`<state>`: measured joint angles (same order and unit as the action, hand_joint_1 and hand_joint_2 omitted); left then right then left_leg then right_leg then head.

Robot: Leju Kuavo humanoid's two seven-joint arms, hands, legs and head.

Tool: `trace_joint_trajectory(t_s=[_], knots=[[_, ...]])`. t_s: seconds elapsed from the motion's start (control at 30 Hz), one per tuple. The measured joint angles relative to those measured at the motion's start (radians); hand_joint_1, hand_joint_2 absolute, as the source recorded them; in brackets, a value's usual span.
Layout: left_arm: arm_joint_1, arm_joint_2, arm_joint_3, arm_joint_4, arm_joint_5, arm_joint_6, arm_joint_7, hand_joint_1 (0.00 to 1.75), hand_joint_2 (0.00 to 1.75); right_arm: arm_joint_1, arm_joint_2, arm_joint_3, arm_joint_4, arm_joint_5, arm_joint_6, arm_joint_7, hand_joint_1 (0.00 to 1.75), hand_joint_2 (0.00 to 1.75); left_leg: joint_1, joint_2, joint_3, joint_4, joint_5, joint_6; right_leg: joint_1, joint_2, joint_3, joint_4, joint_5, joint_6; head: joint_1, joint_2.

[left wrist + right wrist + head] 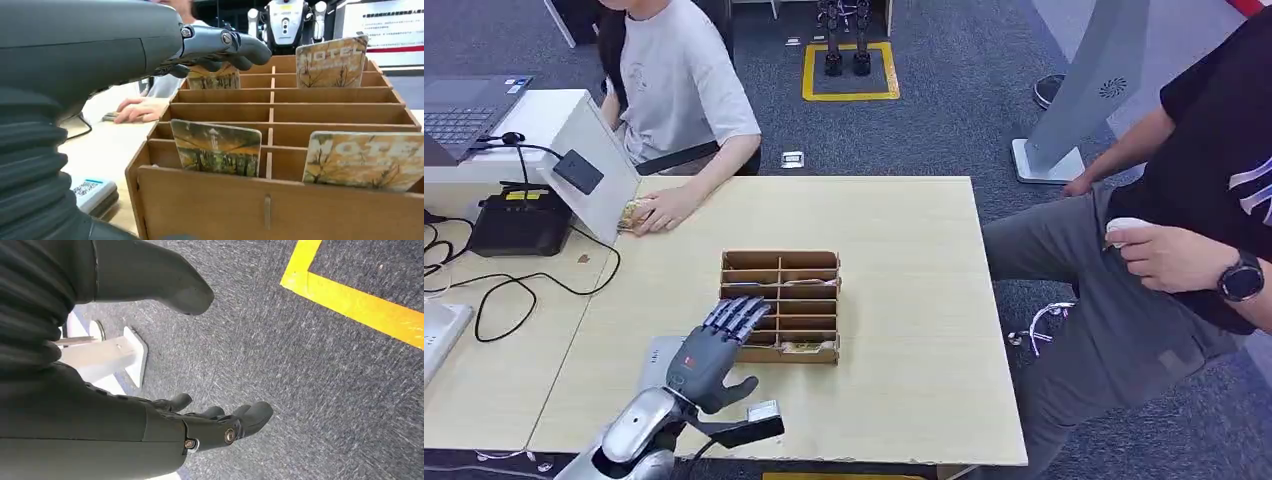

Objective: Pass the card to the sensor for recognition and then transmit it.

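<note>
Overhead, head view: the wooden card rack (781, 305) sits near the middle of the light table (904, 330), its slots in two columns.
Left hand, head view: the left hand (714, 352) hovers at the rack's near-left corner, fingers stretched forward and slightly apart over the left slots, thumb out to the right, holding nothing.
Sensor side: a white slanted stand (589, 165) with a small black sensor (578, 171) stands at the far left; a seated person's hand (662, 210) rests on the table just right of it.
Other person: a second person (1194, 220) sits right of the table.
Left wrist view: fingers (227, 45) reach over the far rows, apart, gripping no card.
Cards: one card (216, 148) stands in a near left slot, another (365, 160) in the near right slot, a third (332, 62) far right; a fourth (214, 79) sits just under the fingertips.
Right wrist view: the right hand (200, 425) hangs over grey carpet (300, 365) beside a yellow floor line (350, 300), fingers loosely apart, empty.
</note>
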<state>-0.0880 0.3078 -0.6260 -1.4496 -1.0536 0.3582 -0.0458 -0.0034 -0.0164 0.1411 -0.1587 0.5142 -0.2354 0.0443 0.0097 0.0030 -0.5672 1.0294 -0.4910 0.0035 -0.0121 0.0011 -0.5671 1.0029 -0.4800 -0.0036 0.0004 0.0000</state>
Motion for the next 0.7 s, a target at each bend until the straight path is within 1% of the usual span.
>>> trace_joint_trajectory(t_s=[0.43, 0.57, 0.63, 0.7], knots=[[-0.004, -0.007, 0.012, 0.016, 0.042, -0.017, -0.013, 1.75, 1.75, 0.000, 0.002, 0.000, 0.000, 0.001, 0.000, 0.008, 0.00, 1.75, 0.000, 0.000, 0.000, 0.000, 0.000, 0.000, 0.000, 0.000, 0.000, 0.000, 0.000, 0.000, 0.000, 0.000], [-0.003, -0.008, 0.018, 0.017, 0.074, -0.021, -0.032, 1.75, 1.75, 0.000, 0.003, 0.000, 0.000, 0.003, 0.000, 0.009, 0.00, 1.75, 0.000, 0.000, 0.000, 0.000, 0.000, 0.000, 0.000, 0.000, 0.000, 0.000, 0.000, 0.000, 0.000, 0.000], [-0.003, -0.006, 0.028, 0.016, 0.114, -0.019, -0.055, 1.75, 1.75, 0.000, 0.003, 0.000, 0.000, 0.006, 0.001, 0.010, 0.00, 1.75, 0.000, 0.000, 0.000, 0.000, 0.000, 0.000, 0.000, 0.000, 0.000, 0.000, 0.000, 0.000, 0.000, 0.000], [-0.006, 0.011, 0.047, -0.004, 0.181, -0.016, -0.089, 1.75, 1.75, 0.001, 0.003, 0.000, 0.000, 0.010, 0.001, 0.010, 0.00, 1.75, 0.001, 0.000, 0.000, 0.000, 0.000, 0.000, 0.000, 0.000, -0.001, 0.000, 0.000, 0.000, 0.000, 0.000]])
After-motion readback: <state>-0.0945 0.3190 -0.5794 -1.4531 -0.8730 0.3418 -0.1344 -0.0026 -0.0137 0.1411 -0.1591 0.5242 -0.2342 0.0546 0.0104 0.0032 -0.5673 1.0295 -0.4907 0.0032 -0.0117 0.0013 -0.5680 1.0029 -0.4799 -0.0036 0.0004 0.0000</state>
